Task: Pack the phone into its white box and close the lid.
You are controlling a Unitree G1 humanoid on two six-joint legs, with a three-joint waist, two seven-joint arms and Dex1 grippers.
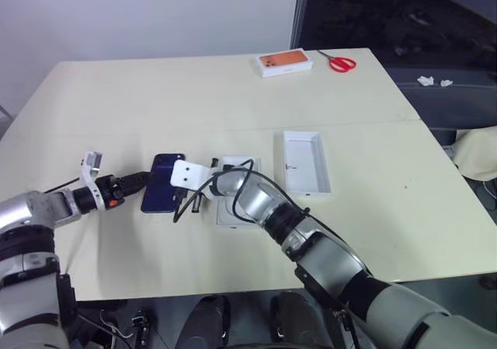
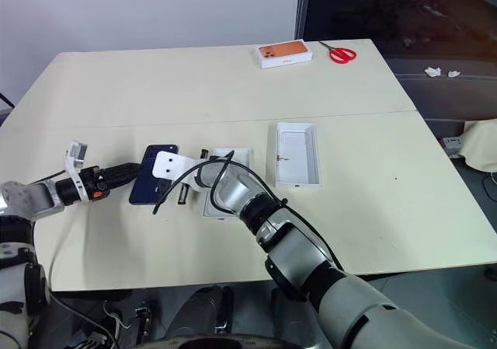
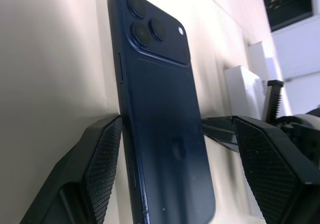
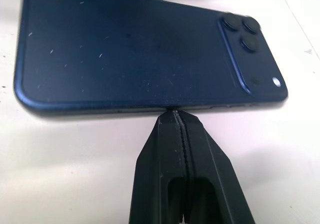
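The phone (image 1: 161,184) lies flat on the table, dark blue back up, its camera cluster at the far end. My left gripper (image 3: 180,149) is open and is at the middle of the phone's left long edge; one finger (image 3: 102,159) rests against its side edge and the other stands a little apart. My right gripper (image 4: 177,115) is shut, and its tips touch the phone's long edge from the other side. The white box (image 1: 233,213) sits just right of the phone, largely covered by my right arm. The lid (image 1: 307,161) lies further right, white inside facing up.
A white box with an orange face (image 1: 284,63) and red-handled scissors (image 1: 340,61) lie at the table's far edge. The cream table (image 1: 116,100) has bare room to the left and behind the phone. A cable loops off my right wrist over the white box.
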